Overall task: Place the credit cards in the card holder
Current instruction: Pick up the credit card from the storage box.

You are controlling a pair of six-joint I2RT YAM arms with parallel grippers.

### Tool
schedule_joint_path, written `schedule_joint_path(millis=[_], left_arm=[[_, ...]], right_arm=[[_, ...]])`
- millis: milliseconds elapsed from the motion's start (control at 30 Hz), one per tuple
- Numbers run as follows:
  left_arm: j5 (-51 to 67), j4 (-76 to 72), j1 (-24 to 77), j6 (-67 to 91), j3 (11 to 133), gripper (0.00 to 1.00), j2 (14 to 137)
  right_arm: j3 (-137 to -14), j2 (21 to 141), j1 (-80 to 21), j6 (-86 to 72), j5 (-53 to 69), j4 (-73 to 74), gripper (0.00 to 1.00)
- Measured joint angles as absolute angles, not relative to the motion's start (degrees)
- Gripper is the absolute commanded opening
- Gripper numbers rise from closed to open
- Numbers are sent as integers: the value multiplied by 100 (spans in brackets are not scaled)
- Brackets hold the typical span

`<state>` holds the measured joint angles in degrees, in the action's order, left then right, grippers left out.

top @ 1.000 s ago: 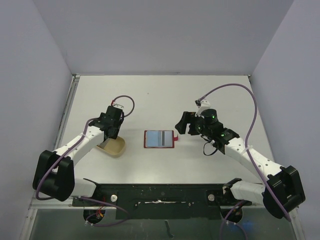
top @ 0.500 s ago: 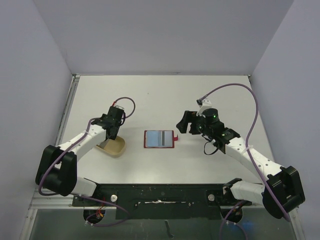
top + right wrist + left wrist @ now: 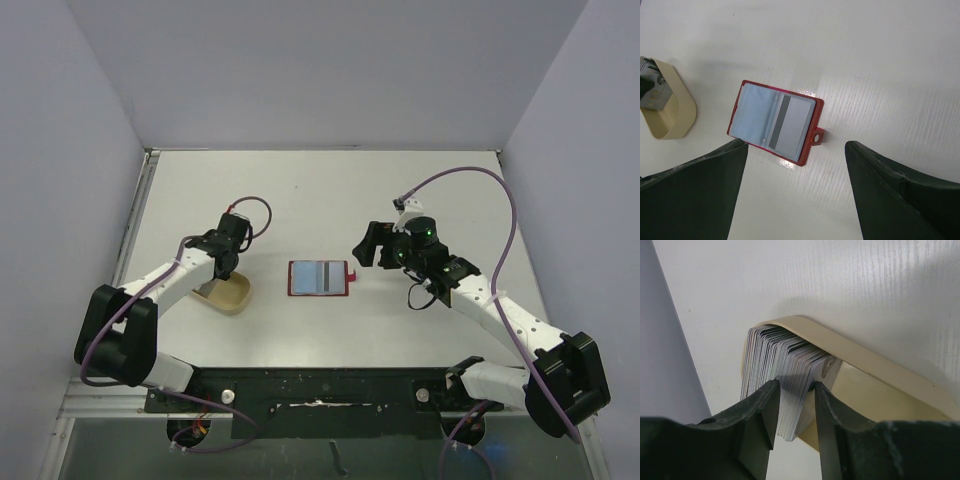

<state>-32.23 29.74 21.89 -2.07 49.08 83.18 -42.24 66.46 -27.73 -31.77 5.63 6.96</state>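
Note:
The credit cards (image 3: 785,360) stand on edge as a thick fanned stack in a tan oval dish (image 3: 880,365). My left gripper (image 3: 796,385) reaches into the dish (image 3: 228,295), its jaws closing on several cards of the stack. In the top view the left gripper (image 3: 222,268) hides the cards. The red card holder (image 3: 319,278) lies open and flat at the table's middle. In the right wrist view the card holder (image 3: 775,122) shows a grey card with a dark stripe (image 3: 792,125) in its right pocket. My right gripper (image 3: 365,250) hovers open and empty just right of it.
The holder's snap tab (image 3: 817,136) points toward the right gripper. The dish also shows at the left edge of the right wrist view (image 3: 670,112). Grey walls enclose the white table (image 3: 320,190) on three sides.
My left gripper has shifted slightly down over the dish. The right arm and the card holder have not visibly moved.

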Motion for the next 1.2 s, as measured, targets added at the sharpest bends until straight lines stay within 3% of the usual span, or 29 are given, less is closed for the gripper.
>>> schedule_joint_path(millis=[633,933,1033,1200], left_arm=[[-3262,3199,2235,-196,5083,20,8331],[-3264,3256,2250,-187,5140,9,8331],[-3247,3398,2270,-163,5221,0,8331],[-3072,3688,2294,-69,5485,0,8298]], right_arm=[[-4222,6646,-2773,-3192,602,692,80],[-4215,6626,-2773,-3199,609,661,80],[-4215,6608,-2773,-3199,617,650,80],[-4209,6600,-2773,-3199,628,652,80]])
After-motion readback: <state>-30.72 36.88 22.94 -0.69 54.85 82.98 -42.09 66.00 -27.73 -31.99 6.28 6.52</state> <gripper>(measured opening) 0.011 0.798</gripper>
